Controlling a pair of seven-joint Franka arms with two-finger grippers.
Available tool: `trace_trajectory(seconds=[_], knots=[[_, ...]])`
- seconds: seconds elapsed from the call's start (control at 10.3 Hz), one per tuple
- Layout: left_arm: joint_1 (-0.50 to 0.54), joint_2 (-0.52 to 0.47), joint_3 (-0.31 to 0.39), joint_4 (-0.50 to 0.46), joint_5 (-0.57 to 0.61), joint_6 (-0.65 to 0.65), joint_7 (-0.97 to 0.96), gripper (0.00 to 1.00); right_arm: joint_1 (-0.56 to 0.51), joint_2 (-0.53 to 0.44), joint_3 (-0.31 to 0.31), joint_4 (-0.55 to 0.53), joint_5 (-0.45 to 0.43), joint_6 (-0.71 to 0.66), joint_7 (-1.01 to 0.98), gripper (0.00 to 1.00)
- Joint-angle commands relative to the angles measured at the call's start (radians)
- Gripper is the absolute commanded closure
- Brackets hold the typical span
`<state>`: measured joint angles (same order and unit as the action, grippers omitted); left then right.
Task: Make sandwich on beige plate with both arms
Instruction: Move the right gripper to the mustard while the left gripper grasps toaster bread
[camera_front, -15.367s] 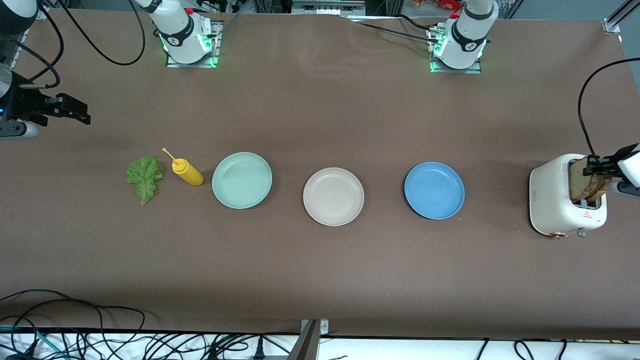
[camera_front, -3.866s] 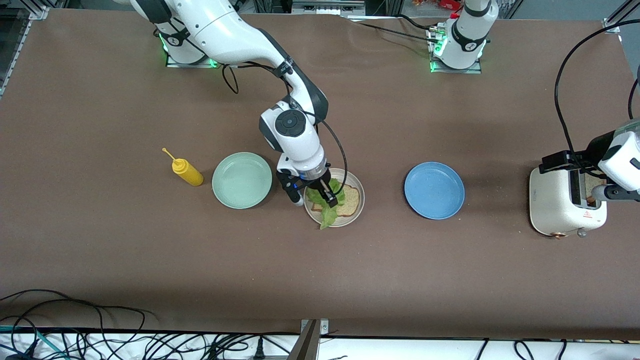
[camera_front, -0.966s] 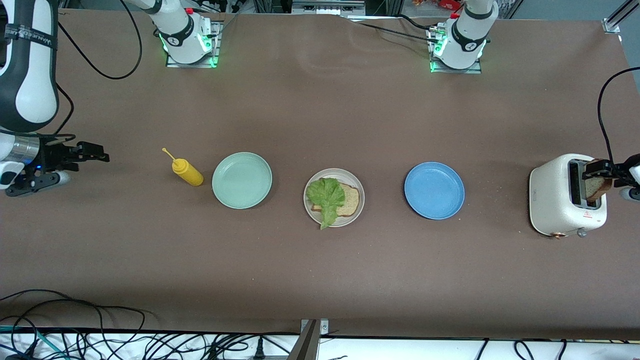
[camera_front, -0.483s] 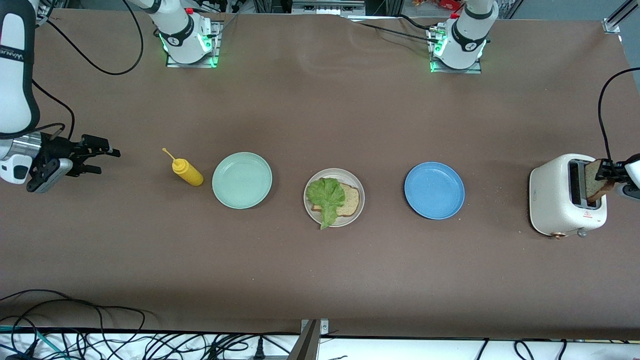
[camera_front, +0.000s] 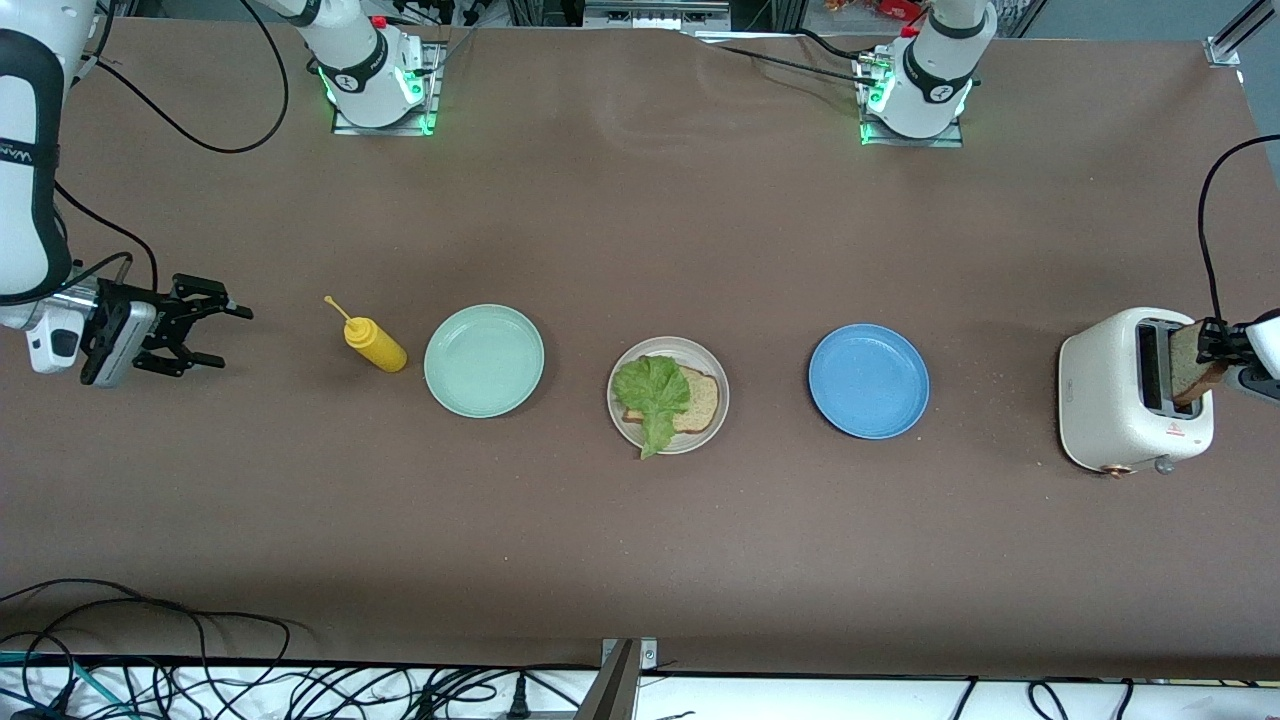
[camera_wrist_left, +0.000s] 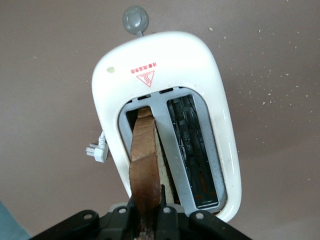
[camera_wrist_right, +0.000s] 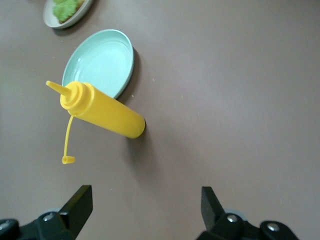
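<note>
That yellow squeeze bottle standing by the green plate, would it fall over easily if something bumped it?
Probably. The yellow squeeze bottle is tall and narrow on a small base, so a nudge near its nozzle would likely tip it. Being round, it might then roll toward the mint-green plate. It looks like soft plastic, so probably not fragile.

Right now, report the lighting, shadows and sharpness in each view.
Front view: even overhead light, soft shadows beside the mustard bottle and toaster, green glow at both arm bases. Left wrist view: toaster and bread slice sharp, with the left gripper shut on the slice, dark at the edge. Right wrist view: bottle casts a soft shadow; open right gripper fingers look dark.
</note>
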<state>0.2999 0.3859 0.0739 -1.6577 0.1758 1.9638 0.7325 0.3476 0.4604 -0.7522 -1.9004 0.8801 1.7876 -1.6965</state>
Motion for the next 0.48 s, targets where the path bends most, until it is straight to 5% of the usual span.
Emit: trace_trajectory(seconds=[0.0, 0.19, 0.39], knots=[[-0.022, -0.015, -0.005, 0.064, 0.059, -0.040, 0.010, 1.00, -0.015, 0.073, 0.008, 0.001, 0.133, -0.072, -0.245, 0.00], [-0.057, -0.013, -0.005, 0.126, 0.059, -0.113, 0.008, 1.00, -0.022, 0.173, 0.008, 0.007, 0.264, -0.169, -0.439, 0.00], [-0.094, -0.013, -0.005, 0.194, 0.056, -0.181, 0.008, 1.00, -0.024, 0.204, 0.022, 0.009, 0.287, -0.169, -0.559, 0.00]])
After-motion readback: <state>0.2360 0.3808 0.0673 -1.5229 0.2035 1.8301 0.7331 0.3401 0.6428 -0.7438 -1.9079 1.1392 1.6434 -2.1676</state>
